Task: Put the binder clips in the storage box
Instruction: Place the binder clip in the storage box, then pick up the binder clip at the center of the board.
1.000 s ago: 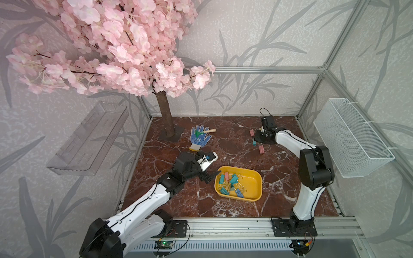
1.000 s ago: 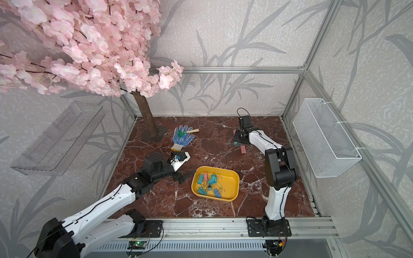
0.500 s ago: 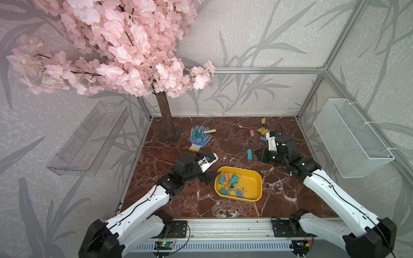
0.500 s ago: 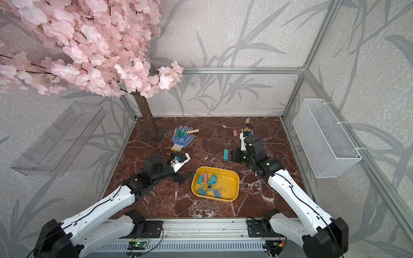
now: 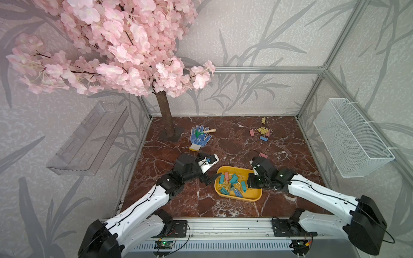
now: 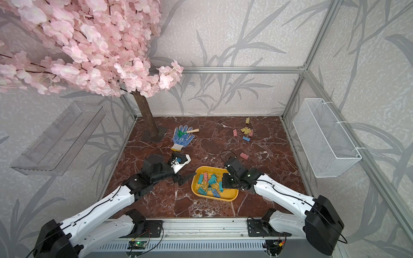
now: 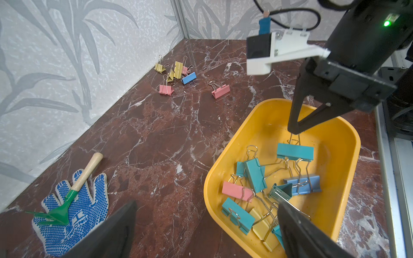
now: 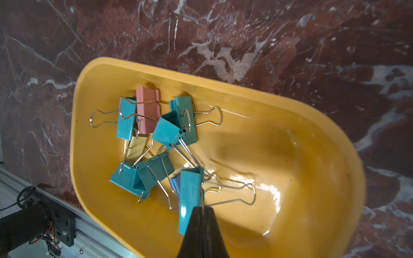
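The yellow storage box (image 5: 253, 194) (image 6: 231, 194) lies at the front middle of the marble floor, with several teal, pink, yellow and blue binder clips (image 7: 254, 176) (image 8: 172, 127) in it. My right gripper (image 7: 293, 132) (image 8: 203, 208) is over the box, shut on the wire handle of a teal clip (image 7: 295, 152) (image 8: 190, 196), which hangs low among the others. At the box's left end my left gripper (image 7: 206, 203) (image 5: 211, 178) stands open and holds nothing. More clips (image 5: 262, 131) (image 7: 176, 73) lie at the back right, and a pink clip (image 5: 263, 155) (image 7: 220, 90) lies nearer the box.
A blue dotted glove (image 5: 200, 137) with a small green rake on it lies behind my left arm. The tree trunk (image 5: 166, 118) stands at the back left. A white wire basket (image 5: 350, 140) hangs on the right wall and a clear shelf (image 5: 89, 138) on the left.
My right arm has swung from the clips at the back right to over the box, bringing the teal clip with it. The left arm has barely moved.
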Controlling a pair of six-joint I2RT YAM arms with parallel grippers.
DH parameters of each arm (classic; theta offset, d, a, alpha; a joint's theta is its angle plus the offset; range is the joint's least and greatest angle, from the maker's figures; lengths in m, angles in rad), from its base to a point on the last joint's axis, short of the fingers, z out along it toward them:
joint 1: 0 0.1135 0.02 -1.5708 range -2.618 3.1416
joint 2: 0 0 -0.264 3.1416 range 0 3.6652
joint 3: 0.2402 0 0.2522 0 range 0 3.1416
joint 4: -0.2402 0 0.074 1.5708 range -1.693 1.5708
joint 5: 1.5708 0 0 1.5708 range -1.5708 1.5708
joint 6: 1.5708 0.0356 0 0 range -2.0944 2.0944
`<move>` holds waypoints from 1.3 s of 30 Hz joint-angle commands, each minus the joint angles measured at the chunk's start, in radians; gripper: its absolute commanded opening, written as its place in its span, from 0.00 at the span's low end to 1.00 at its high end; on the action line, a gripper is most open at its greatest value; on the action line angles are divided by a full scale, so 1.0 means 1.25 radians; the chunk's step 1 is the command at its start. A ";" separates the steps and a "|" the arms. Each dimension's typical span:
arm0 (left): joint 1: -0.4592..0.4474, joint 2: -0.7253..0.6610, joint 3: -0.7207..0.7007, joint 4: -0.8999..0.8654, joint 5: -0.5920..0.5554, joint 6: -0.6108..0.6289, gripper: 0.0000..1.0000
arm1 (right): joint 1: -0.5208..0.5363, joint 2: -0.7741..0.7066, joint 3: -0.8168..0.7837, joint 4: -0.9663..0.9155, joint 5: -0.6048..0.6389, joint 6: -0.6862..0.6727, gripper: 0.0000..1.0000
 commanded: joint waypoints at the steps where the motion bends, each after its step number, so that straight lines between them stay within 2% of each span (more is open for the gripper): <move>1: -0.006 -0.015 -0.015 0.000 -0.006 0.011 1.00 | 0.015 0.048 0.000 0.079 -0.013 0.023 0.03; 4: -0.005 -0.012 -0.014 0.002 -0.008 0.011 1.00 | 0.019 0.067 0.001 0.097 -0.022 0.030 0.10; 7: -0.006 -0.007 -0.014 0.002 -0.009 0.011 1.00 | 0.019 0.050 0.021 0.077 0.005 0.016 0.30; 9: -0.005 -0.005 -0.014 0.002 -0.008 0.012 1.00 | 0.017 0.026 0.056 0.045 0.064 -0.009 0.40; 12: -0.006 -0.006 -0.012 0.002 -0.009 0.011 1.00 | -0.031 0.003 0.112 0.035 0.122 -0.079 0.44; 16: -0.006 -0.008 -0.012 0.001 -0.013 0.011 1.00 | -0.183 0.031 0.195 0.087 0.079 -0.136 0.45; 21: -0.007 -0.008 -0.014 0.003 -0.013 0.011 1.00 | -0.369 0.214 0.333 0.168 -0.007 -0.159 0.45; 24: -0.008 -0.006 -0.014 0.003 -0.012 0.011 1.00 | -0.428 0.354 0.419 0.202 -0.055 -0.151 0.45; 30: -0.011 -0.003 -0.013 0.005 -0.013 0.011 1.00 | -0.482 0.620 0.642 0.163 -0.026 -0.181 0.45; 39: -0.013 -0.002 -0.013 0.005 -0.021 0.012 1.00 | -0.524 0.880 0.904 0.095 -0.074 -0.185 0.50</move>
